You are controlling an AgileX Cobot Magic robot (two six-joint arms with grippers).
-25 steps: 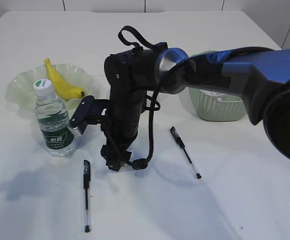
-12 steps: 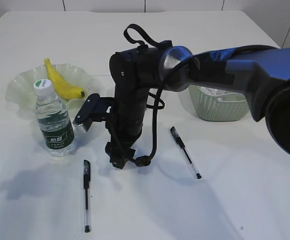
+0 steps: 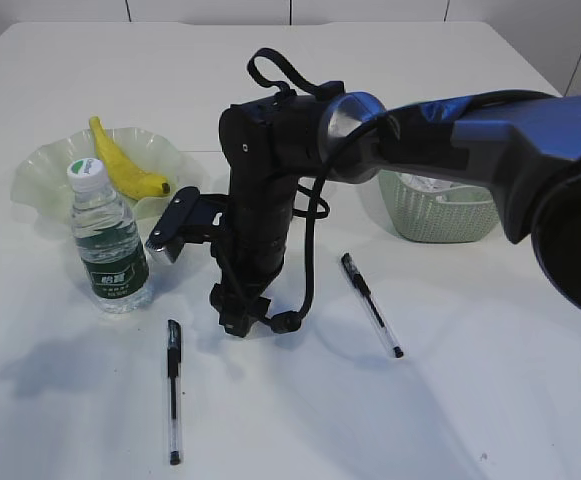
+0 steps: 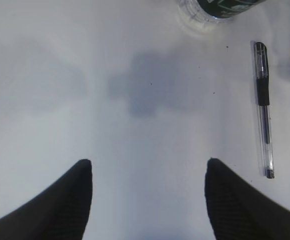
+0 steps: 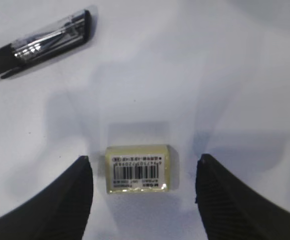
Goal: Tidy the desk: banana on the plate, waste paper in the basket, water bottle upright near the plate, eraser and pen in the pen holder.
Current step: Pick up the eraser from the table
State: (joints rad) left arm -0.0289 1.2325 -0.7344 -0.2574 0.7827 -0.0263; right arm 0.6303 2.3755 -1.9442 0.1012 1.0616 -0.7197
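Yellow eraser (image 5: 140,168): flat on the white desk (image 3: 450,400), barcode sleeve up, centred between the right claw's (image 5: 142,185) spread fingers, touching neither.
Right claw: released, poised low, straddling the eraser, nothing held.
Left claw (image 4: 148,192): released, empty, above bare desk; pen (image 4: 263,109) off to one side.
Step in hand: eraser pickup, judged about to begin.
Doing it well: descend straight, pads on the short block's two sides, squeeze gently, no sliding toward the nearby pen (image 5: 37,42).
Done already: banana (image 3: 125,160) on plate (image 3: 40,170); water bottle (image 3: 108,240) upright beside it.
Pen holder: not visible.
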